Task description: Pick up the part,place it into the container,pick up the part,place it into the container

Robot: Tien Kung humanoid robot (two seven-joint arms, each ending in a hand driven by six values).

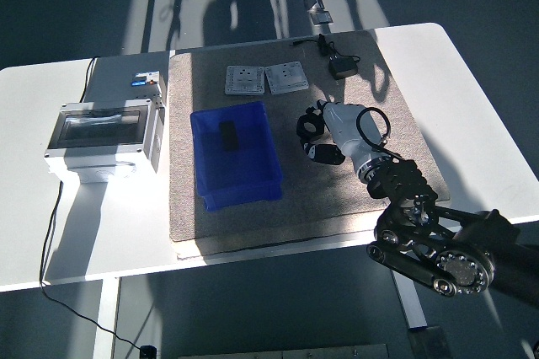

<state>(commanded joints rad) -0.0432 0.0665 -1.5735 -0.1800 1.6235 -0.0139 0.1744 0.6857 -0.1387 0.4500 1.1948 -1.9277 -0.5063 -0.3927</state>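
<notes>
My right hand comes in from the lower right and is over the grey mat, just right of the blue container. Its fingers are curled around a small black part, which is lifted off the mat. A ring-shaped black piece shows at the fingertips. Another black part lies inside the container, toward its far side. The left arm is out of view.
A grey electrical box with a clear lid stands on the table at left. Two grey square plates lie at the mat's far side. A black adapter with cable lies at the mat's far right corner.
</notes>
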